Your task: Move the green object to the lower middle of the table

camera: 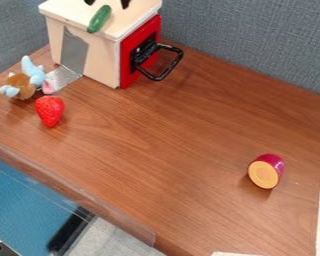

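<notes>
Two black fingertips of the gripper (107, 3) show at the top edge of the camera view, set apart with a gap between them, so it is open. Just in front of them, the green object (99, 19), shaped like a small cucumber, lies on the cream top of the toy box, near its front edge. The rest of the gripper and the arm are out of view. The brown wooden table (156, 145) spreads out below and to the right of the box.
The cream toy box (99, 57) has a red side door (127, 62) with a protruding black handle (167, 75). A blue and brown plush toy (24, 82) and a strawberry (50, 111) are at left. A cut purple-skinned piece (265, 172) sits at right. Grey panels border the back.
</notes>
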Controlling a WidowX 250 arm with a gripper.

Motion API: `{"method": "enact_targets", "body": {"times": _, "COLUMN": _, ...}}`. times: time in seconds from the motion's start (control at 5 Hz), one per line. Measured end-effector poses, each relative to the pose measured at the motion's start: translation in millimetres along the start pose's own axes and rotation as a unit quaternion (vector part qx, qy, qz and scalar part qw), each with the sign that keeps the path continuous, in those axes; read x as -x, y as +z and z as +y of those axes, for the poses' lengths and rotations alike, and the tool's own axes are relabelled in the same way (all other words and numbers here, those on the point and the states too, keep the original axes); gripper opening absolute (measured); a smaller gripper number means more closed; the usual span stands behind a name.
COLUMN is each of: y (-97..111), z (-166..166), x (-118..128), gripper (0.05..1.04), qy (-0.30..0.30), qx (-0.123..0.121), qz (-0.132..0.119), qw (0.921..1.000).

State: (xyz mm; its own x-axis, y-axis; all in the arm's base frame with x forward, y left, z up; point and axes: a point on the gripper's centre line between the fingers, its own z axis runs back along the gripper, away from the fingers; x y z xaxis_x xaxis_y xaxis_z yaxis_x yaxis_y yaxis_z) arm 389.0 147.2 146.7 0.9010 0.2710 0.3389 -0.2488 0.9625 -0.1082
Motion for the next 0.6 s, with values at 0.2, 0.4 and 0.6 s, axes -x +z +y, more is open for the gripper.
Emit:
{"method": "enact_targets", "body": {"times": 0.2, "y": -13.5, "z": 5.6, "x": 1.8, "gripper": 0.999, "qy": 0.001, "qx": -0.009, "qz": 0.017, "qw": 0.9998}}
{"method": "enact_targets", "body": {"times": 0.4, "y": -19.1, "z": 10.1, "x": 4.2, "gripper": 0.999, "qy": 0.006, "qx": -0.026, "qz": 0.026, "qw": 0.9993}}
{"method": "enact_targets", "body": {"times": 0.6, "y": -30.3, "z": 3.5, "x": 4.9, "gripper": 0.948, "qy": -0.004, "qx": -0.036, "qz": 0.036, "qw": 0.9987}}
